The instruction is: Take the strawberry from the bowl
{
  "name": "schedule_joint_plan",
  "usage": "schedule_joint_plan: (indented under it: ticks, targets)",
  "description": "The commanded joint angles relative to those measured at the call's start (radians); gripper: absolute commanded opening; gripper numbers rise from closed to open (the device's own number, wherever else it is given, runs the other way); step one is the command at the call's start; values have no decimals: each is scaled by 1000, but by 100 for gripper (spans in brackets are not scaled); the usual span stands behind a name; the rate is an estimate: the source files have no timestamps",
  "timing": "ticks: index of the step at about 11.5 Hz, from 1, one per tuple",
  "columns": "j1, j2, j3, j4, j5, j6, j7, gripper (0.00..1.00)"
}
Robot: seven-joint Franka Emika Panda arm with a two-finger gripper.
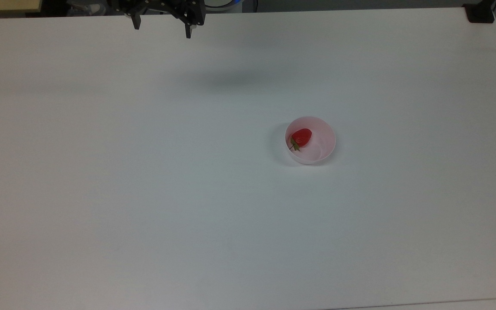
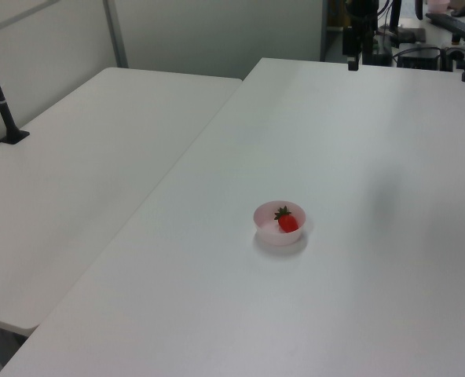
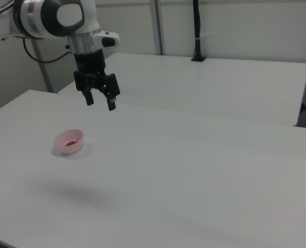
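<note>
One target: small glossy red toy strawberry [image 1: 302, 136] with green cap, lying in the small round pale pink plastic bowl [image 1: 322, 148]
Bowl: on white table [image 1: 144, 193]
Black two-finger gripper [image 3: 100, 102]: jaws wide, holding nothing, well apart from bowl

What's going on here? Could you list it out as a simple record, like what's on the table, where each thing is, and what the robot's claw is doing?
table: white table, bare apart from one bowl
bowl: small pale pink bowl, upright, right of centre in the top view
strawberry: red strawberry with a green cap, lying inside the bowl toward the top view's left side
gripper: black gripper, fingers open, holding nothing, raised above the table
gap: gripper well apart from the bowl, not over it
task state: strawberry not yet picked up
</note>
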Motion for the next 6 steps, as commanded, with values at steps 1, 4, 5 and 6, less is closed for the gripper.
schedule_joint_plan:
  ticks: [1, 4, 5, 6]
  targets:
    - [2, -28, -9, -24, -12, 2, -5, 100]
    - [2, -28, -7, -24, -12, 1, -5, 100]
    - [2, -28, -7, -24, -12, -5, -5, 100]
    - [2, -28, -9, -24, -12, -5, -5, 100]
